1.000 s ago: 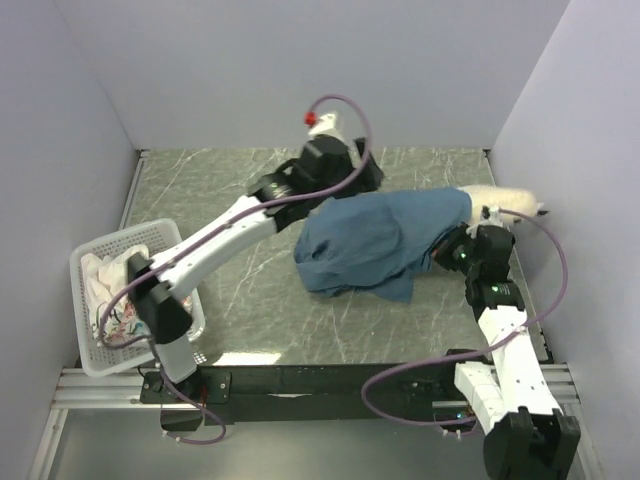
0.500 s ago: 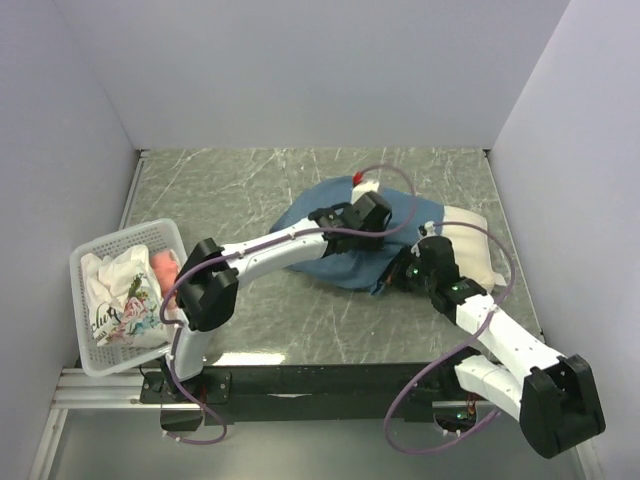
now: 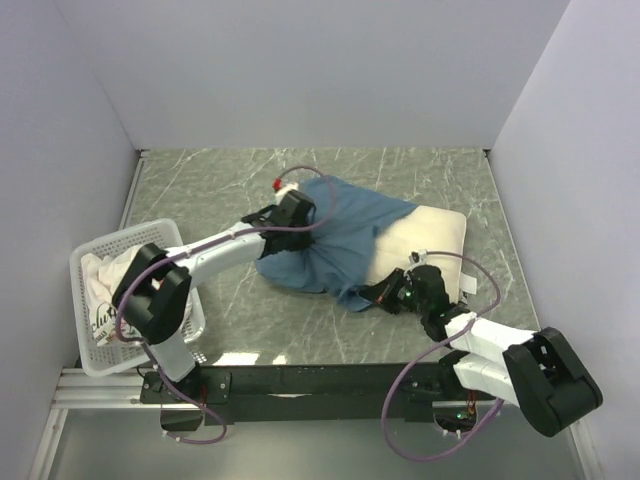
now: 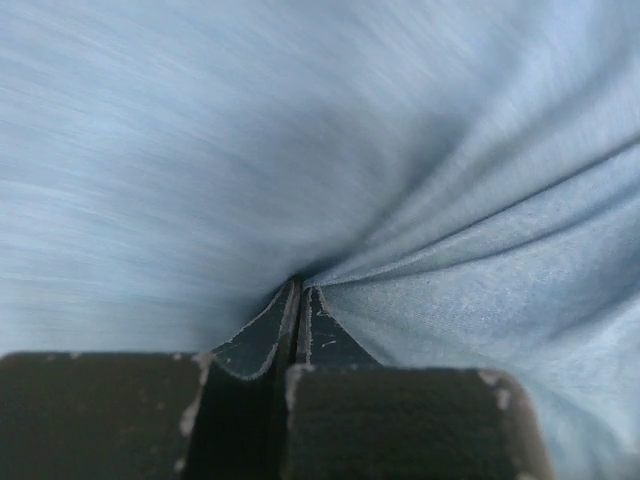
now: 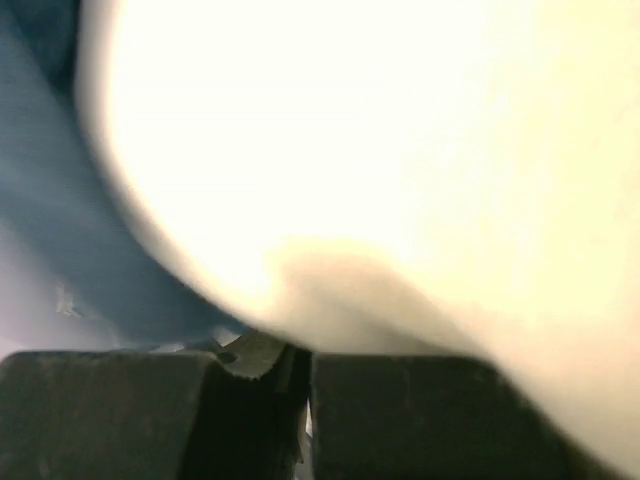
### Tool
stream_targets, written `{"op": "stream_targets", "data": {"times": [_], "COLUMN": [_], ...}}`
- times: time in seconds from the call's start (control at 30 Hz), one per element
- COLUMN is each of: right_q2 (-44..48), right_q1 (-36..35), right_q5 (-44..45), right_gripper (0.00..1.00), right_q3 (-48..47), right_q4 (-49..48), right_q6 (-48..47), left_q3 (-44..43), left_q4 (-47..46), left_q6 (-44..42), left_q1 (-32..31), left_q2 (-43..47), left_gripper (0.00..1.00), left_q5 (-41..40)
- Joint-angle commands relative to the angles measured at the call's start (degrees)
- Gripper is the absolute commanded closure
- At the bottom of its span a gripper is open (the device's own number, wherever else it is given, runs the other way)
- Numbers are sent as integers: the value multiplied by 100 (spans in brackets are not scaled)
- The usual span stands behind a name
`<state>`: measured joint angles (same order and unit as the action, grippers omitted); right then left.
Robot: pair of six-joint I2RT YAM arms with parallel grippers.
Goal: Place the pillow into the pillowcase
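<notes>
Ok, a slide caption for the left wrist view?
Left fingers pinched shut on a gathered fold of the blue pillowcase.

Grey marbled table carries white basket, blue pillowcase and cream pillow.

The pillowcase covers the pillow's left end, so I can't tell whether that end lies inside it or just beneath. The left gripper's tips are buried in a fold of it, streaked with blur up close. What the right gripper's closed jaws pinch is lost under the pillow's washed-out glare.
</notes>
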<state>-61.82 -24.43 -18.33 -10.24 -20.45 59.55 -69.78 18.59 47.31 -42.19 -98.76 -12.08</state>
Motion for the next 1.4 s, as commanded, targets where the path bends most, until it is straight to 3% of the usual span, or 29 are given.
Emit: {"op": "stream_targets", "data": {"times": [0.0,0.13,0.17,0.2,0.23,0.33,0.57,0.87,1.07,1.17,1.2,1.27,1.3,1.37], "right_q2": [-286,-848,-953,-1146,-1235,-1578,-2141,-2106,-1755,-1606,-1544,-1212,-1070,-563], "right_q1": [-10,-115,-124,-133,-141,-159,-168,-159,-168,-159,-168,-159,-168,-115], "right_q5": [-65,-145,-154,-145,-154,-145,-180,-57,171,294,321,557,645,962], "right_gripper": [100,100,100,100,100,100,100,100,100,100,100,100,100,100], "right_q3": [566,690,664,655,646,655,760,699,629,532,488,304,225,-56], "right_q4": [-1443,-2086,-2147,-2243,-2305,-2560,-3114,-2852,-2290,-1921,-1771,-1124,-824,44], "right_q6": [900,1068,1068,1068,1059,1067,1129,1041,839,725,612,444,243,49], "left_q3": [377,-184,-516,-693,-878,-1634,-3416,-5597,-5249,-4958,-4940,-4783,-4634,-3854], "left_q4": [883,1094,1172,1313,1392,1603,1700,2500,1930,1735,1805,2026,2026,1650], "left_q6": [-503,-723,-784,-819,-898,-1074,-1680,-2252,-2384,-2393,-2323,-2209,-2034,-1840], "left_q1": [940,907,697,556,407,-156,-702,-1151,-1230,-1239,-1247,-1177,-1125,-870], "left_q2": [357,332,296,287,252,103,-661,-2787,-3167,-3298,-3473,-3632,-3676,-3441], "left_gripper": [99,96,86,57,44,22,15,11,7,15,35,63,93,99], "left_q5": [-955,-631,-673,-734,-839,-1121,-1052,-744,-577,-786,-909,-1112,-1061,-554]}}
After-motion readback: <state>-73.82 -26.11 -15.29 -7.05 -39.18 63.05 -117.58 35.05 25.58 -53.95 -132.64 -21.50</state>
